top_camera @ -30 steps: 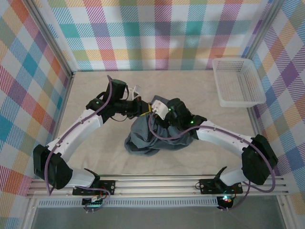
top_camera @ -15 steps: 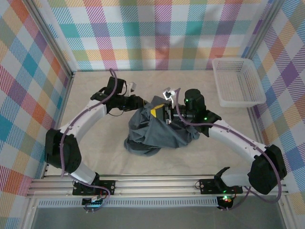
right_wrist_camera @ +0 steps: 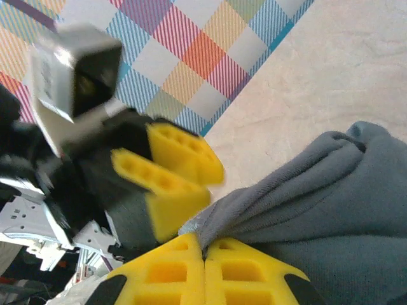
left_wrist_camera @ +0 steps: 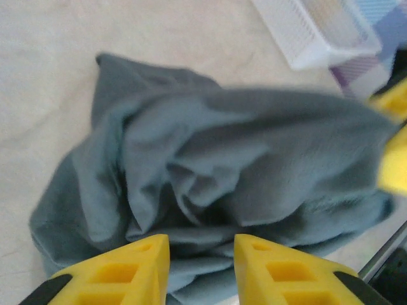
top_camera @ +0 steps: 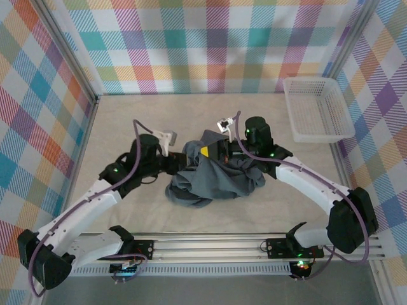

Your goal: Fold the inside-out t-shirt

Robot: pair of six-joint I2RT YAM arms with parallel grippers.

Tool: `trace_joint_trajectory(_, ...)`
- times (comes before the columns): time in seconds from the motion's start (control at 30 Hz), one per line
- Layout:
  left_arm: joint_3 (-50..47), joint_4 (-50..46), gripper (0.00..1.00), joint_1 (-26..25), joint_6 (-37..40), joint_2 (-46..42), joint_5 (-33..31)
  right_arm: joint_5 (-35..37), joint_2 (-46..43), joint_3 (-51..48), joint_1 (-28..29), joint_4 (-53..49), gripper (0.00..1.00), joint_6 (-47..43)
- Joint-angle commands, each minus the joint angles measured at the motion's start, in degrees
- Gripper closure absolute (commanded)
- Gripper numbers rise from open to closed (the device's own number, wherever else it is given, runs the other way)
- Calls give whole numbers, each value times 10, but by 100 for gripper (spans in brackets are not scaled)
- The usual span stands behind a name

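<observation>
Although an edge of the t-shirt (top_camera: 216,179) is pinched in the right tool (right_wrist_camera: 203,246), no fold has yet been made, and the task is judged to be near its beginning. The garment is seen as a crumpled heap at about the middle of the bench (top_camera: 127,121), between the two arms and well apart from the white basket (top_camera: 318,109) in the far right corner. Before any folding can be done, the shirt would have to be opened out and laid flat; neither sleeves, collar nor hem can be told apart in the bundle, so all of that work is taken to be left.

The jaws of the right tool are shut tight on a thin edge of cloth, which is drawn up a little from the heap toward the far side. The left tool (left_wrist_camera: 201,243) is held at the near left edge of the heap with its jaws parted by a narrow gap; cloth is seen beyond the gap, but nothing is seen to be gripped.

The shirt is a plain dark slate grey, soft and matt, thrown into many loose rolls and deep creases. It is judged to be limp, so a lifted edge would be expected to sag and drag the rest along.
</observation>
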Motion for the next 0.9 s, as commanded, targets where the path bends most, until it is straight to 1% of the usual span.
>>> trace_joint_trajectory(0.0,-36,109,59,-34,12,33,-34,-27,1,36,-1,-3,100,4)
trace_joint_trajectory(0.07,-39,137,39,-35,28,53,-32,-31,1,37,-1,-6,100,5)
trace_joint_trajectory(0.1,-35,147,30,-35,42,64,-29,-33,0,37,-1,-6,100,6)
trace_joint_trajectory(0.13,-32,154,26,-35,53,74,-24,-35,-1,36,-1,-6,100,9)
trace_joint_trajectory(0.2,-16,160,22,-35,72,99,-27,-35,-3,34,-1,-5,100,14)
trace_joint_trajectory(0.27,-2,166,22,-35,78,118,-30,-35,-5,31,-1,-4,100,16)
trace_joint_trajectory(0.3,5,167,23,-35,78,124,-35,-34,-6,30,-1,-4,100,18)
trace_joint_trajectory(0.37,17,166,29,-35,74,127,-44,-31,-10,27,-1,-8,100,16)
trace_joint_trajectory(0.4,21,167,36,-35,69,121,-49,-24,-12,26,-1,-14,100,13)
trace_joint_trajectory(0.5,18,166,60,-34,54,88,-63,16,-20,23,-4,-53,100,-7)
trace_joint_trajectory(0.57,18,149,70,-34,51,66,-66,31,-18,24,-15,-78,100,-13)
trace_joint_trajectory(0.63,21,120,78,-34,51,48,-62,28,-15,21,-28,-88,100,-7)
trace_joint_trajectory(0.73,17,92,98,-35,43,23,-58,21,-11,19,-36,-95,100,-17)
trace_joint_trajectory(0.77,16,91,100,-34,36,16,-52,21,-10,21,-36,-106,100,-27)
trace_joint_trajectory(0.8,16,94,100,-34,26,10,-39,30,-8,26,-37,-123,100,-41)
trace_joint_trajectory(0.83,22,95,100,-33,15,7,-21,51,-7,31,-39,-147,100,-56)
trace_joint_trajectory(0.87,34,92,100,-32,2,8,5,92,-4,38,-44,-181,100,-69)
